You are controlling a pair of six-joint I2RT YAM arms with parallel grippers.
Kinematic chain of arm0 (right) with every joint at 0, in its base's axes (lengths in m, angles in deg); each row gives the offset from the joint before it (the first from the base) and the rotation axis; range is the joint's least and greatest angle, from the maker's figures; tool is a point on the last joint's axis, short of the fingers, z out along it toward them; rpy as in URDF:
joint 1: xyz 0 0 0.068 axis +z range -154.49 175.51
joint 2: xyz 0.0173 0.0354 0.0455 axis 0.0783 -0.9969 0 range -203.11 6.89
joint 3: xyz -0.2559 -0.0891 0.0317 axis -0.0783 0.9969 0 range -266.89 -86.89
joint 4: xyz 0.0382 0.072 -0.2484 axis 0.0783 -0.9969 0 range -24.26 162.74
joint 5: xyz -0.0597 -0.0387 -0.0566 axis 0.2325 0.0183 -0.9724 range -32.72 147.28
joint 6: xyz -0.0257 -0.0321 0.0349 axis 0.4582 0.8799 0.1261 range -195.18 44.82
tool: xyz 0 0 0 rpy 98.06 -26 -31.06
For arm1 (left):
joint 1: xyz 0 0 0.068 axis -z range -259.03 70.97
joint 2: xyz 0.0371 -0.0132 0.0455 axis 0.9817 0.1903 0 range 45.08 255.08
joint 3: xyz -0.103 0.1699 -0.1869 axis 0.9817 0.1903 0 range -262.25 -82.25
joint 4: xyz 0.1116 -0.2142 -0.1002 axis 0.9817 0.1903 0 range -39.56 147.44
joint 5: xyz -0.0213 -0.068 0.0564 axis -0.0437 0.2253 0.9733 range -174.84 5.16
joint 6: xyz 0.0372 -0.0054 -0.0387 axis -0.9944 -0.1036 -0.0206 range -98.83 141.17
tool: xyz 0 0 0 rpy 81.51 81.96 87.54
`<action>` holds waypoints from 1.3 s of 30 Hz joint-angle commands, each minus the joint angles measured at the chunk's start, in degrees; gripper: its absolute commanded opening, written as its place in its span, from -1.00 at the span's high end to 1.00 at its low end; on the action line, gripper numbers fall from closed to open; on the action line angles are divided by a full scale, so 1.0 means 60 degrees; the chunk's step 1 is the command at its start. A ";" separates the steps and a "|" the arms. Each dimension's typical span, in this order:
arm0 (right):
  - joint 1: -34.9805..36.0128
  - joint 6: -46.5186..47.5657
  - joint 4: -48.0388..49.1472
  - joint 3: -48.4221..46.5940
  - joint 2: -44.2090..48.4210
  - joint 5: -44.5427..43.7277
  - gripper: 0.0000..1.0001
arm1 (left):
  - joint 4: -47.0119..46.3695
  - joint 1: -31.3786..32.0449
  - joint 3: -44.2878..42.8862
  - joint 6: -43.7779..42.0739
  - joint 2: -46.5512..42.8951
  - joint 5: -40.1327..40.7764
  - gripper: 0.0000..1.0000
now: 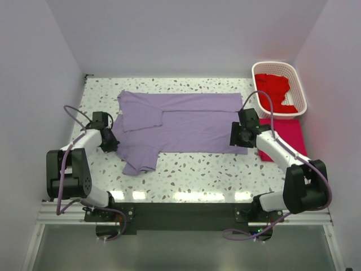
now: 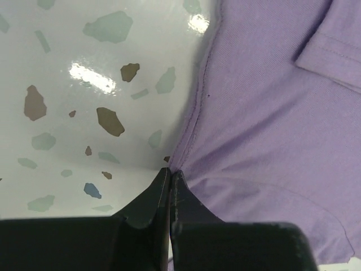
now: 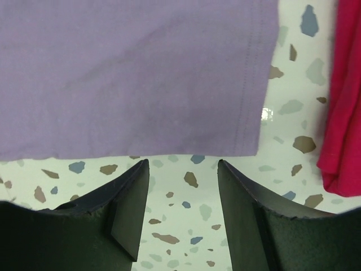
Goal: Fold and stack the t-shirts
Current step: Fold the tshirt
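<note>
- The lilac cotton t-shirt (image 1: 186, 127) is lying partly folded across the speckled terrazzo tabletop (image 1: 197, 169).
- The left gripper (image 2: 170, 172) is pinching its left edge, jaws pressed together.
- The right gripper (image 3: 182, 164) is hovering half open and empty by the hem corner, near a folded magenta shirt (image 3: 344, 113).

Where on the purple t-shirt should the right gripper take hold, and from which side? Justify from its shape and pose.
Grip the purple t-shirt at its near right hem corner, coming from the near side over the bare table. The stitched hem lies flat there with both edges exposed, just ahead of the open right gripper and apart from the pink cloth.
</note>
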State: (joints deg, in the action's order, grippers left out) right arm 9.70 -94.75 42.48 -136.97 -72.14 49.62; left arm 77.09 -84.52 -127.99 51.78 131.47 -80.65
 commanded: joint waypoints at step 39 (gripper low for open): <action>-0.1677 -0.0722 0.0007 0.0877 -0.1377 0.0238 0.91 | 0.0333 -0.0065 -0.0273 -0.0253 -0.0730 0.1118 1.00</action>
State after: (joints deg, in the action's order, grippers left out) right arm -0.37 -98.53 45.04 -133.06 -80.38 51.28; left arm 78.56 -84.52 -128.23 51.36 129.70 -75.21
